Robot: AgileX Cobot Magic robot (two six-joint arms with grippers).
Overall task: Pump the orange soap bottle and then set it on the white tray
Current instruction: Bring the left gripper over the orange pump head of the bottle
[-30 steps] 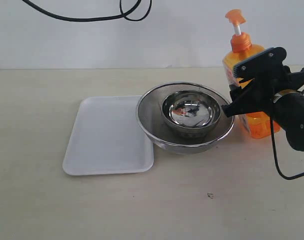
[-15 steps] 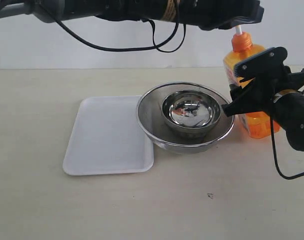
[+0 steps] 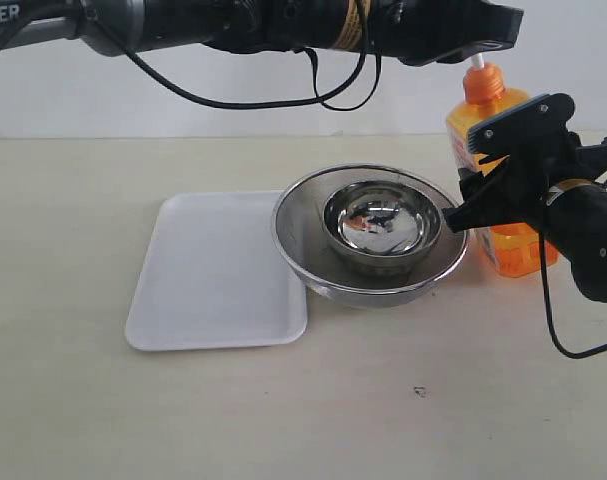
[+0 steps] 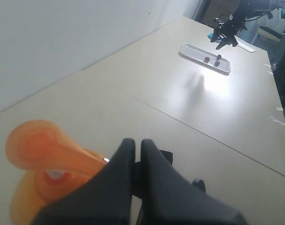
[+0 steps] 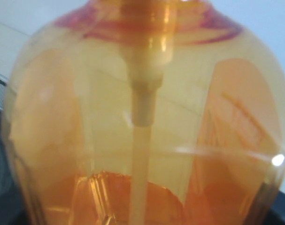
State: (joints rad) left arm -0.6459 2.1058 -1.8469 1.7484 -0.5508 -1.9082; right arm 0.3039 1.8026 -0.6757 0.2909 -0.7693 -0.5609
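The bottle [image 3: 513, 250] is translucent orange, its pump head [image 4: 36, 145] orange too, with a white stem [image 3: 475, 62]. The tray [image 3: 213, 270] is plain white. Both bowls [image 3: 383, 225] are mirror-bright steel grey. The table [image 3: 283, 430] is pale beige, with a dark speck [image 3: 419, 391] at 5 o'clock from the bowls. The left gripper [image 4: 134, 147] and right gripper [image 3: 465, 182] are black.

Two steel bowls sat nested right of centre in the exterior frame: big bowl [image 3: 301, 240] on the beige table [image 3: 283, 430], small bowl [image 3: 381, 222] upright inside it, mirror finish, reflections in its bottom. White wall [image 3: 103, 100] ran across the top behind. One small dark speck [image 3: 420, 391] lay on the table at lower right of centre, well apart from the bowls. Left wrist frame, upper right: distant flat pan [image 4: 193, 50] far off on a pale tabletop, a few small dark-red bits [image 4: 207, 59] in it; seam line [image 4: 203, 136] crossed the surface mid-frame.
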